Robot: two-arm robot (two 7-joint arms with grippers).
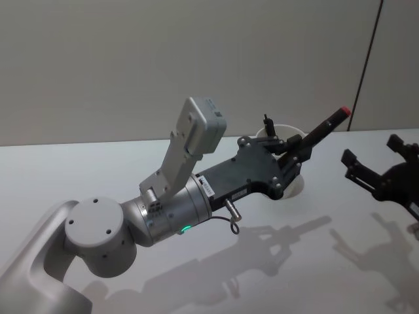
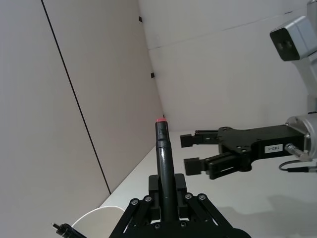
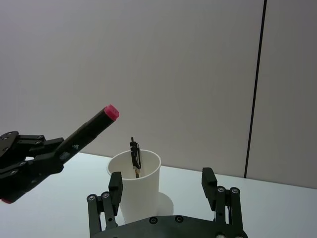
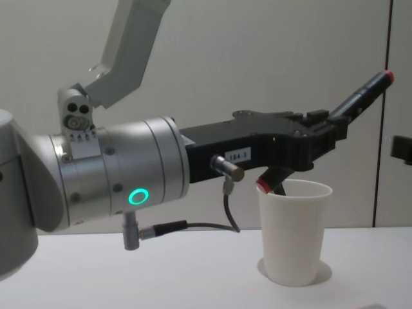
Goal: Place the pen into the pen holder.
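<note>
we see the pen [image 1: 327, 126], black with a red tip, held slanted in the air above the pen holder [image 4: 293, 238], red end uppermost. the left pincer [image 1: 298, 149] is clenched on its barrel, we judge so that the lower end can be aimed at the cup's mouth; the pen looks to need tipping more upright first. a dark clip-like item [image 3: 135, 156] stands inside the cup. the right pincer [image 1: 372, 163] hangs released, well apart to the right, above the bench [image 1: 78, 170].

surface: white table [image 1: 65, 171] | on it: pen holder [image 4: 293, 233], upright
</note>
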